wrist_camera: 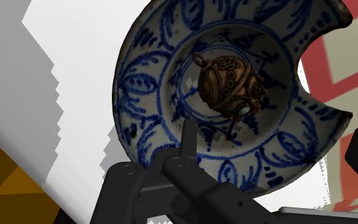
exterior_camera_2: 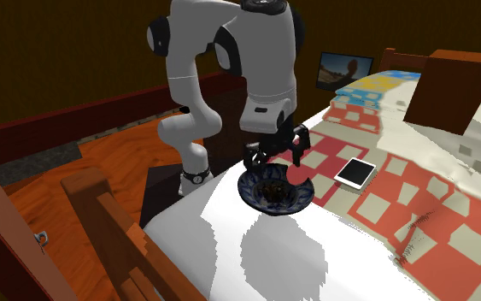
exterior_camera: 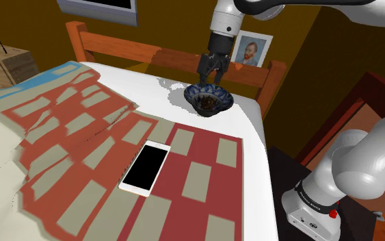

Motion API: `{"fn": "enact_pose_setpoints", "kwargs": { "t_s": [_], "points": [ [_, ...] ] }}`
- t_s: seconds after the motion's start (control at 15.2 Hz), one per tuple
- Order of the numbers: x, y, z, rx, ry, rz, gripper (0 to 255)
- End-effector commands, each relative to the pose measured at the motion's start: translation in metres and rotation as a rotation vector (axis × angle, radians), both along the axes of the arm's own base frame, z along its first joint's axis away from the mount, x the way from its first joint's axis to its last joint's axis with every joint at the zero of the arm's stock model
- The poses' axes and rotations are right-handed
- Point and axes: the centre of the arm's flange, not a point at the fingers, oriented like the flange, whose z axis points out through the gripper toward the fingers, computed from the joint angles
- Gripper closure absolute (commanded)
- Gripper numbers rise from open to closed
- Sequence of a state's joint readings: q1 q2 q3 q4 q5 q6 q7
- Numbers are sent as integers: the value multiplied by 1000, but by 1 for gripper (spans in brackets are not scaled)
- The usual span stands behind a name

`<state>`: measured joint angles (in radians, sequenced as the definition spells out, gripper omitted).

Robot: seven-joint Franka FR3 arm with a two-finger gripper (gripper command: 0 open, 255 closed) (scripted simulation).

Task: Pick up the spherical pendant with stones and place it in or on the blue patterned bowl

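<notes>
1. The pincer [exterior_camera: 211,77] hangs just above the blue patterned bowl [exterior_camera: 192,93], its 2 black fingers spread apart and gripping nothing.
2. The spherical pendant [wrist_camera: 230,86] lies inside the bowl, on its floor, clear of both fingers. It is brown filigree metal with a small loop at 1 end.
3. Its stones are hard to make out: in the wrist view 1 pale speck shows low on the ball, and I cannot tell any others from the metalwork.
4. In the shoulder view the pendant reads as a dark lump in the bowl's hollow, with no detail.
5. In the wrist view the pincer's own black body covers the nearest part of the bowl. The picture's edge cuts off the far rim, and a smooth curved notch in the rim shows the bedding beneath on 1 side.
6. The bowl stands on the bed's white sheet [exterior_camera: 150,89], near the wooden headboard [exterior_camera: 115,42].
7. A phone [exterior_camera: 145,168] lies flat on the red and beige bedspread [exterior_camera: 81,137], well apart from the bowl.
8. The arm partly hides a framed portrait [exterior_camera: 252,49] behind the headboard.
</notes>
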<state>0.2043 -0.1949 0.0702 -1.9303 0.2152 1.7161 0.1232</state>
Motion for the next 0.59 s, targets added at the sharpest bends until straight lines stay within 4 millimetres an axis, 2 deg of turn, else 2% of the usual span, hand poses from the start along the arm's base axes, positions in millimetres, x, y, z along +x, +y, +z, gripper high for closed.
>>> {"fn": "enact_pose_setpoints", "kwargs": {
  "t_s": [0.0, 0.07, 0.53],
  "points": [
    [2, -6, 23, 0, 1, 0, 0],
    [3, -8, 33, 0, 1, 0, 0],
    [3, -8, 33, 0, 1, 0, 0]
  ]
}}
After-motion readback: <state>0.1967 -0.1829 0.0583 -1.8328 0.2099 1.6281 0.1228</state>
